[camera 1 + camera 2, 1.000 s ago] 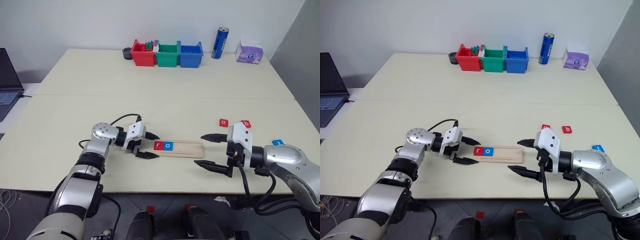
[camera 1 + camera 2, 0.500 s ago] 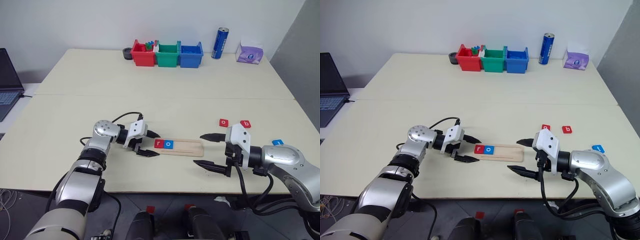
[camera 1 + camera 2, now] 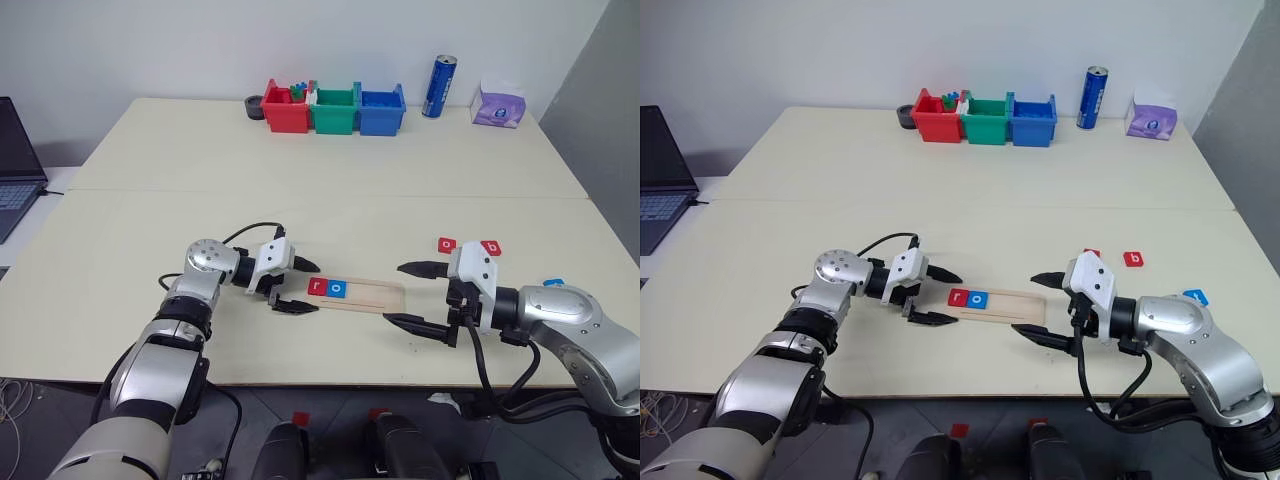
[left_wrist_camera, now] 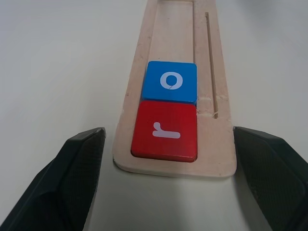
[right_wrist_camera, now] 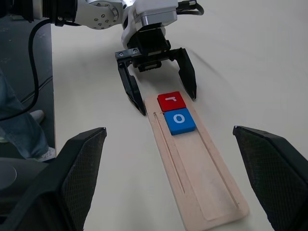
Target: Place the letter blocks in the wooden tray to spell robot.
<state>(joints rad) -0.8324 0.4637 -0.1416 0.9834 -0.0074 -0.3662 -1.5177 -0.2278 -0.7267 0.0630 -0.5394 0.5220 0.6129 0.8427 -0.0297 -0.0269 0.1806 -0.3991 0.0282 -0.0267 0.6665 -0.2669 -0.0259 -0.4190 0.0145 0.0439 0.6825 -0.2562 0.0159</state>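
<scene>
The wooden tray (image 3: 375, 295) lies flat near the table's front edge. At its left end sit a red "r" block (image 3: 317, 287) and a blue "o" block (image 3: 337, 289), side by side. My left gripper (image 3: 308, 287) is open, with one finger on each side of the tray's left end. My right gripper (image 3: 394, 294) stands open at the tray's right end and holds nothing. Behind the right arm lie a red "o" block (image 3: 447, 244) and a red "b" block (image 3: 490, 247). A blue block (image 3: 553, 284) is partly hidden by that arm.
Red (image 3: 286, 108), green (image 3: 336, 110) and blue (image 3: 382, 110) bins stand in a row at the table's far edge. A blue can (image 3: 440, 86) and a purple tissue pack (image 3: 499, 104) are to their right. A laptop (image 3: 15, 160) is at the far left.
</scene>
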